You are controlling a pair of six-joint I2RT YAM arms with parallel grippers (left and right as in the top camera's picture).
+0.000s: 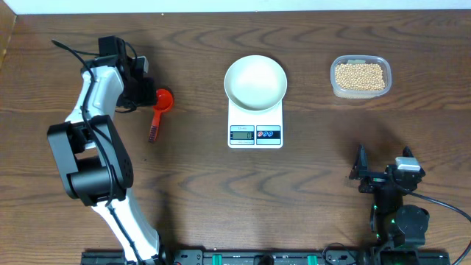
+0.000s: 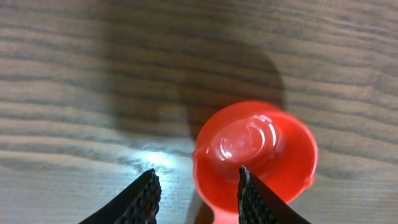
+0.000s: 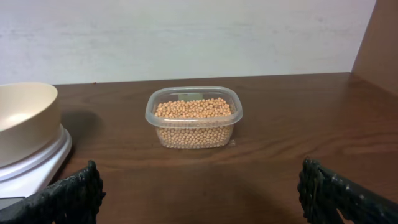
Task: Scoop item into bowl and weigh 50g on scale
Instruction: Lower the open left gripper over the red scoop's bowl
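A red scoop [image 1: 160, 100] lies on the table at the left, with its cup toward the back and its handle pointing to the front. My left gripper [image 1: 146, 93] hangs over it. In the left wrist view the scoop [image 2: 258, 152] fills the lower right. The left gripper [image 2: 198, 196] is open, its right finger over the scoop's cup, and the left finger stands clear of the scoop. The white bowl [image 1: 255, 82] sits empty on the scale [image 1: 255, 134]. The beans [image 1: 360, 76] fill a clear tub [image 3: 194, 118]. My right gripper [image 3: 199, 196] stands wide open and holds nothing.
The bowl [image 3: 25, 121] and the scale [image 3: 37, 165] show at the left edge of the right wrist view. The right arm's gripper [image 1: 384, 163] rests near the front right of the table. A pale wall runs behind the tub.
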